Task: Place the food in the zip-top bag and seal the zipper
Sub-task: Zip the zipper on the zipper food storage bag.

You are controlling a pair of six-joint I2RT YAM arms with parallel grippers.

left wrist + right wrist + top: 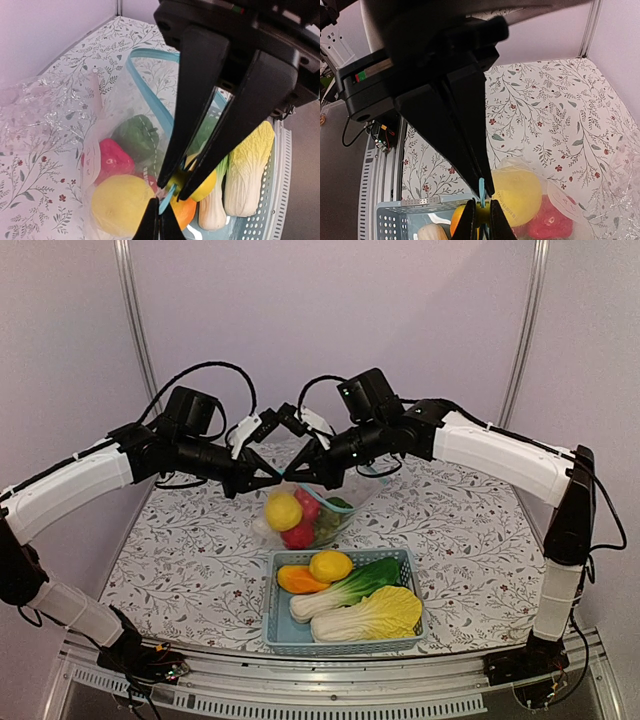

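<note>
Blue basket [276, 632] at near desk [180, 560] edge, lemon [330, 565] and cabbage [375, 615] inside, not yet bagged. Just beyond, zip-top bag [340, 508], mouth lifted, yellow, red and green food [120, 205] inside. Left pincer [172, 189], right pincer [483, 189] both clamped on zipper [150, 96], tips nearly touching. Risk: thin strip slips free, bag drops, contents spill.

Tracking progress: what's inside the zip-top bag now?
Inside the zip-top bag: a yellow lemon, two red fruits and a green vegetable. Anything beneath or behind them is hidden by them and the crinkled plastic.
</note>
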